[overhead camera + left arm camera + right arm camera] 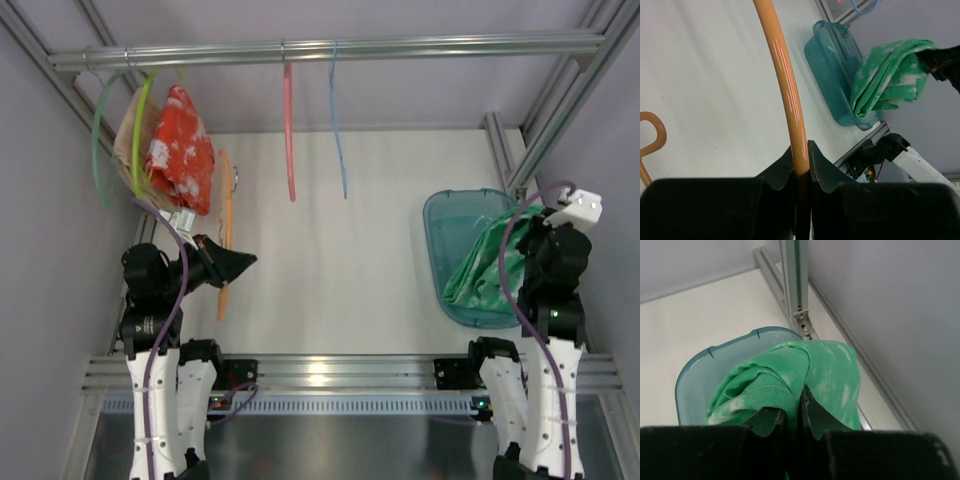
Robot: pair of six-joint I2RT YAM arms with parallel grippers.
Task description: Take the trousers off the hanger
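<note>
The trousers sit bunched in the clenched right end effector, the green cloth pinched between its fingers and spilling ahead of and below them over the rim of a teal tub on the worktop; the hanger is bare and well apart from them, grasped by the left end effector, its orange bar running straight out from the closed fingers. Beyond the left end effector a red garment hangs from the rail; a pink hanger and a blue hanger hang further along it.
</note>
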